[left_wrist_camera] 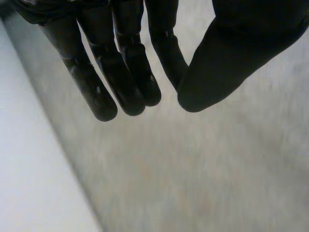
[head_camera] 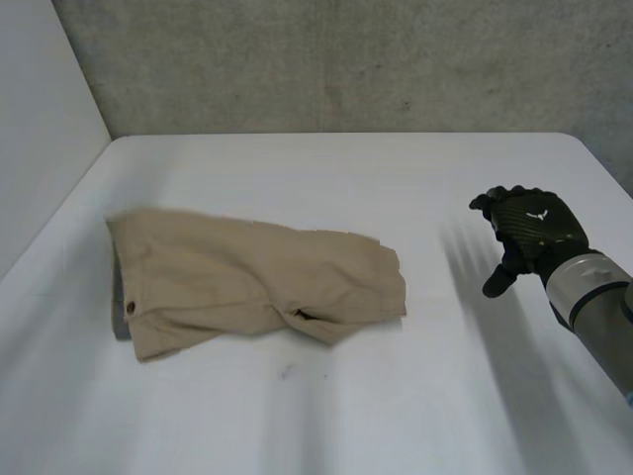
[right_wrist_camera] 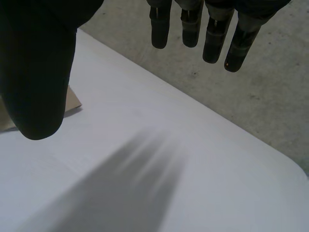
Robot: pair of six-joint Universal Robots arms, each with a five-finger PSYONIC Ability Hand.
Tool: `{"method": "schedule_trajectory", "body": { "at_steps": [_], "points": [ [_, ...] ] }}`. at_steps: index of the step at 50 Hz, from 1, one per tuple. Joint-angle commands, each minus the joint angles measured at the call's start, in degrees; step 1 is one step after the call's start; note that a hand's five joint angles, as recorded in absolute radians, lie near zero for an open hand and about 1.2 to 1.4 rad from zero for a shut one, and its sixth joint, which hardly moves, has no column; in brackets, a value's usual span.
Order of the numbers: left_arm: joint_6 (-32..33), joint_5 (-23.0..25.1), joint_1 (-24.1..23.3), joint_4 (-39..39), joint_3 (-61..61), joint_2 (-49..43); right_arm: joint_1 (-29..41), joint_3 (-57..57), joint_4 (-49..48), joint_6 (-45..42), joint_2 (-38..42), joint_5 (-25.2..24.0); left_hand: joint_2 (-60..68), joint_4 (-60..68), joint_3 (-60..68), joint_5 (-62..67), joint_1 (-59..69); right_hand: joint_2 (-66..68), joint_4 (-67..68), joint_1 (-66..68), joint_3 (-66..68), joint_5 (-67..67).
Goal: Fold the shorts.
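My right hand (head_camera: 534,230) hovers over the right side of the table (head_camera: 346,168), close to its right edge. Its fingers are straight, its thumb is spread, and it grips nothing. I hold it clear of the cloth so nothing drags while I judge the next fold. My left hand (left_wrist_camera: 125,72) is also relaxed and empty, fingers loosely extended beside the thumb, with only a blank grey surface past its fingertips.

The shorts (head_camera: 257,282) lie well apart from my right hand, on the left half of the table. The waistband, with its button (head_camera: 131,309), points toward the left edge and the leg hems toward the middle. They look to me already doubled, one leg over the other, though the top layer sits a little askew and wrinkled. I judge a further fold, hems toward waist, may be left. The hem end is the one nearest my right hand, and one corner of it sits just beside my thumb in the right wrist view.

The table is white and smooth with rounded far corners. Behind it stands a rough grey wall (head_camera: 346,59), and a pale panel (head_camera: 40,119) runs along the left edge.
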Motion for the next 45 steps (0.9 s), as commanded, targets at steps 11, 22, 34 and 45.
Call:
{"method": "schedule_trajectory", "body": {
  "at_steps": [11,22,34,45],
  "points": [
    [1.9,6.0,-22.3,-1.8,-2.7,-17.0,-0.3,1.4,-0.1,-0.1,-2.1,-1.3,10.3,10.1,10.5,12.7,14.2,-2.3,-3.2,-1.6,-2.1,-4.0],
    [2.2,-3.6,-8.7,-3.5,-20.0,-15.1,0.5,2.0,-0.2,-0.2,-0.2,-2.3,-46.1,-46.3,-45.8,-43.6,-42.2,-2.3,-3.2,-1.6,-2.1,-4.0],
    [1.3,-3.5,2.3,-8.6,-25.0,-21.9,0.7,2.1,-0.3,-0.3,2.6,-2.2,-46.1,-46.3,-45.8,-43.6,-42.2,-2.3,-3.2,-1.6,-2.1,-4.0],
    [-0.8,3.2,3.5,-13.9,-23.6,-26.4,0.8,2.1,-0.3,-0.3,3.1,-2.1,-45.4,-45.6,-45.1,-43.0,-41.5,-2.3,-3.2,-1.6,-2.1,-4.0]
  ]
}}
